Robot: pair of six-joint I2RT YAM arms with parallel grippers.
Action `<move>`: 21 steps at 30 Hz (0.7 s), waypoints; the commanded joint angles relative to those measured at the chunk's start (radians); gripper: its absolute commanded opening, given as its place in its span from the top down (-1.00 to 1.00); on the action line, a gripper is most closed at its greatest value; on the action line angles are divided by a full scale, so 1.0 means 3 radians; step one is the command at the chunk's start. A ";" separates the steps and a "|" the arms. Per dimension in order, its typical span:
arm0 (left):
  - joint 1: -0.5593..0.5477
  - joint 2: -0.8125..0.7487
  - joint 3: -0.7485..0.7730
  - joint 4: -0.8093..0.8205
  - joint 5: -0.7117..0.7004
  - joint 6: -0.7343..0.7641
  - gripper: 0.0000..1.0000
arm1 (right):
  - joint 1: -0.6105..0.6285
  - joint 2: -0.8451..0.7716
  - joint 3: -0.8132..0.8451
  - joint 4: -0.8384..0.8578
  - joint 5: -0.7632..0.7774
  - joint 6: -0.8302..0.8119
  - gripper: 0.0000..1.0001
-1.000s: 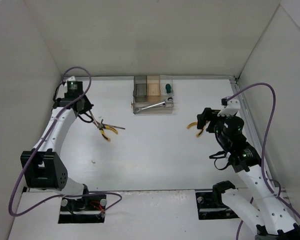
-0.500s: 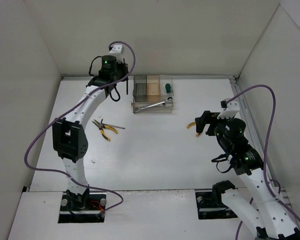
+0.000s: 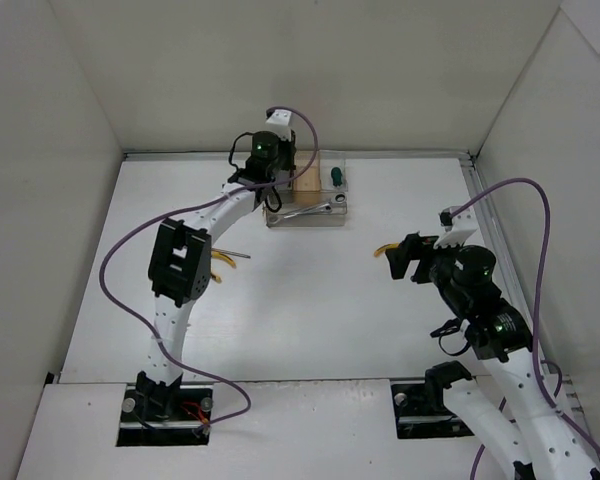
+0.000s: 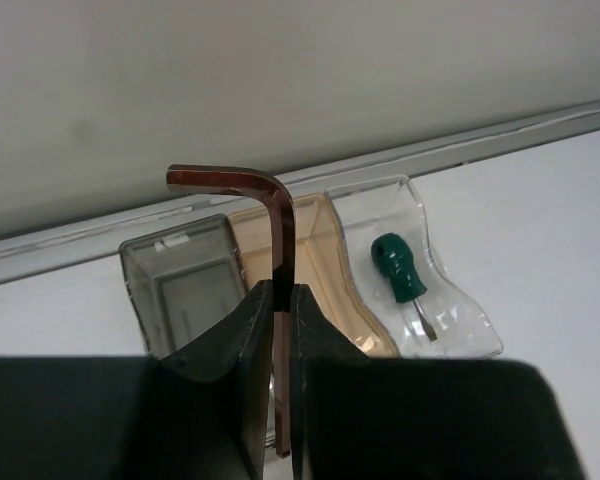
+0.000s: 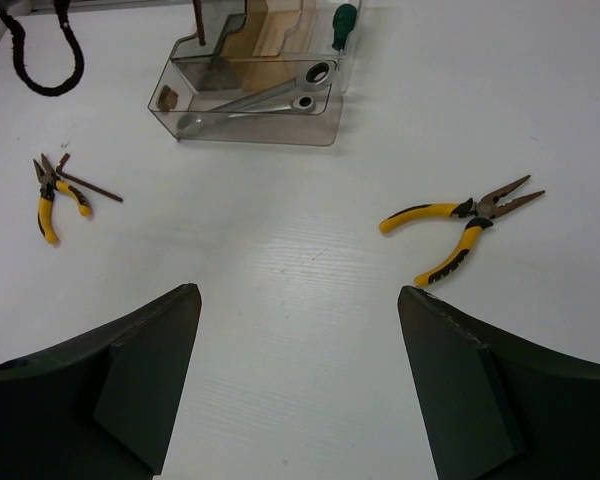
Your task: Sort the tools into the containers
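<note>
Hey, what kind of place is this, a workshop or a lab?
Probably a robot lab test cell: plain white walls enclose a white table, the left arm and right arm are bolted at its edge, with yellow-handled pliers and a clear organizer box laid out.

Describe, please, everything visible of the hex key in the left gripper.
The hex key is a thin, dark reddish-brown metal rod bent into an L. The left gripper is shut on its long leg; the bent end sticks out beyond the jaws towards the organizer box, before its grey and tan compartments. Whether it touches the box cannot be told.
</note>
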 commanded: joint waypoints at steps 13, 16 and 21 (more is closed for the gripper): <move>-0.0089 0.0464 0.0774 0.0611 -0.0231 0.0030 1.00 | 0.0004 -0.0029 0.0007 -0.0033 -0.0129 -0.0056 -0.56; -0.0089 0.0530 0.0835 0.0494 -0.0195 0.0112 1.00 | 0.0004 -0.0004 0.0012 -0.0033 -0.0109 -0.0076 -0.57; -0.0058 0.0587 0.0876 0.0319 0.0111 0.0091 1.00 | 0.0004 0.0042 0.0012 -0.0033 -0.0089 -0.0071 -0.57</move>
